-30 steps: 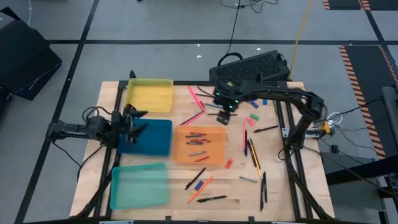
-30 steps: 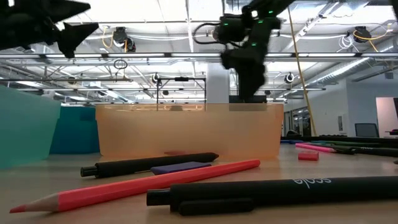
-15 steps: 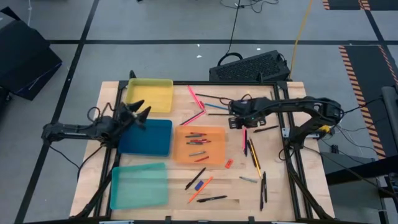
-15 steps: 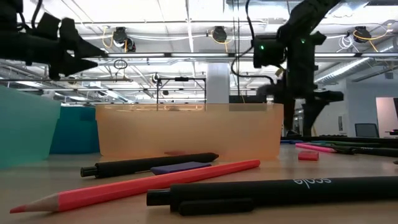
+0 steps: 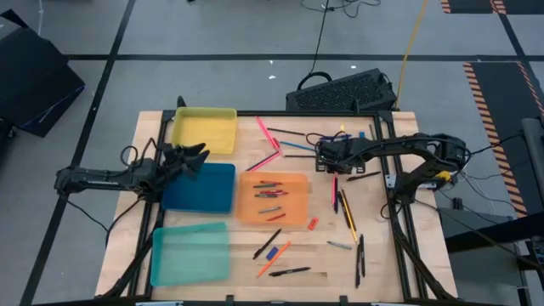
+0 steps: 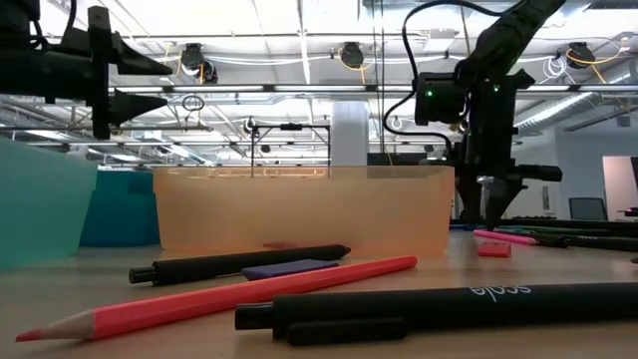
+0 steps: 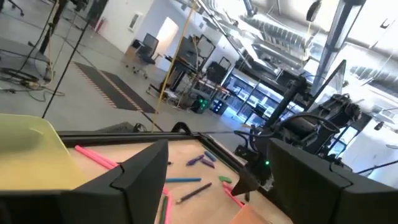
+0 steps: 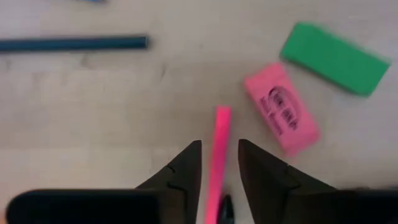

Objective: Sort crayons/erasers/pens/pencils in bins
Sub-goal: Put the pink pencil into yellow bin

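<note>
My right claw (image 8: 219, 165) hangs at the desk's (image 5: 399, 255) two o'clock, fingers slightly apart astride a pink pencil (image 8: 216, 155) lying beside a pink eraser (image 8: 282, 117). Light, stiff, likely to roll; I'd pinch mid-shaft.

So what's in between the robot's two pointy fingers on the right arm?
In the right wrist view, a pink pencil runs up through the gap of the right gripper. The jaws are open around it. A pink eraser lies beside the pencil's tip.

Pale wood-grain table (image 5: 382, 255), translucent glossy plastic orange bin (image 6: 299, 209), matt black pen (image 6: 449, 304), smooth pink eraser (image 8: 281, 107)
</note>
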Available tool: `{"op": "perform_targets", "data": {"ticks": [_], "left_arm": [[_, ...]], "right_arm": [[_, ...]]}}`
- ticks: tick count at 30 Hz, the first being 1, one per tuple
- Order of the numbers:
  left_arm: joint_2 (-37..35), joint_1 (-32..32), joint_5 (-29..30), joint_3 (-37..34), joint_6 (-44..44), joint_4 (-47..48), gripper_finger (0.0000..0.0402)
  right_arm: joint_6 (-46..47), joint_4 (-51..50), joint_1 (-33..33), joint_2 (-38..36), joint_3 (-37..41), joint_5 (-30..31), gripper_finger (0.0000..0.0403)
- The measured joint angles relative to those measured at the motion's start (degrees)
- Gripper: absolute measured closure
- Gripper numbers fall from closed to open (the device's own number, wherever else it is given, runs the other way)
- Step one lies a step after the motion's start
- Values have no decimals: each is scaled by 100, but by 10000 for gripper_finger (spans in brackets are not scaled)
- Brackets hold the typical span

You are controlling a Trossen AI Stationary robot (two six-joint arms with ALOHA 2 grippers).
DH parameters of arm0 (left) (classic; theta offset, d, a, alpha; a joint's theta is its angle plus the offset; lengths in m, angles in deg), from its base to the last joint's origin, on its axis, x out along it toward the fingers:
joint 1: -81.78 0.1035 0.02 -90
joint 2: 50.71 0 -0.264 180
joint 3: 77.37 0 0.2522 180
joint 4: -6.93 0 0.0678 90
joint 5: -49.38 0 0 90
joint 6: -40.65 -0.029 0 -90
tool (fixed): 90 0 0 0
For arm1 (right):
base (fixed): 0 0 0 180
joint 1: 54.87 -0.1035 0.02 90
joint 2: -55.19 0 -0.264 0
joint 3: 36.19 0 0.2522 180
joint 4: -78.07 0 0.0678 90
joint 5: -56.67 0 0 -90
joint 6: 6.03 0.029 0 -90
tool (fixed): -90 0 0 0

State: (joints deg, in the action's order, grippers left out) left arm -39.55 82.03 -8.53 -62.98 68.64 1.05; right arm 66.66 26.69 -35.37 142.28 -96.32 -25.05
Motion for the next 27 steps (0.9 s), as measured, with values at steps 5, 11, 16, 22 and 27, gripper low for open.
{"op": "perform_targets", "data": {"ticks": [5, 11, 16, 22, 27], "left_arm": [[5, 0, -232, 0, 448, -4, 128], [75, 4, -99, 0, 592, 178, 128], [272, 4, -207, 20, 612, 16, 128], [800, 53, -663, 729, 539, 1106, 128], [1604, 322, -1474, 1627, 817, 2389, 128]], "right_arm": [[3, 16, -2, -2, 58, 88, 341], [-9, 411, -6, -12, 299, 228, 367], [7, 619, -26, -33, 463, 264, 387], [-7, 649, -49, -33, 470, 270, 391], [15, 937, -47, -99, 481, 365, 393]]}}
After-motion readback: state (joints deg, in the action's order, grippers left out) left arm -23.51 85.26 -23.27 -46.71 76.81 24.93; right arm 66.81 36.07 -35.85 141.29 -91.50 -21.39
